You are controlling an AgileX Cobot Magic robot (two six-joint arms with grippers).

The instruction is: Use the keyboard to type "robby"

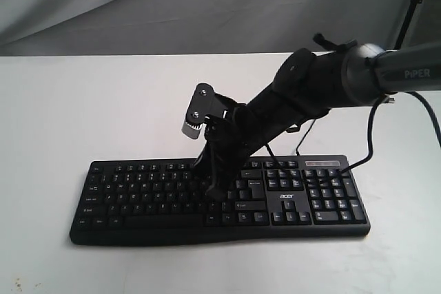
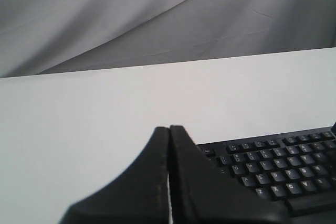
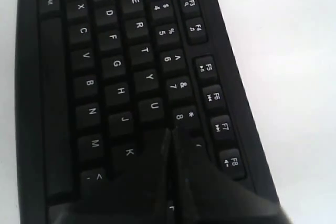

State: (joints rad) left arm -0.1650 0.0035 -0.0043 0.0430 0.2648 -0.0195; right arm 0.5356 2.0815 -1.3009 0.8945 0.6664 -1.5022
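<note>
Black keyboard [image 1: 138,194] lies on the white counter [image 1: 55,101], long axis side to side in the exterior view, space bar [image 1: 162,219] toward that camera. My right gripper [image 3: 171,136], clenched, points down by the U key [image 3: 154,106] and 8 key [image 3: 180,116], so I judge typing unfinished, perhaps near "o"; my left gripper [image 2: 169,129], clenched, hovers off the keyboard's end.
</note>
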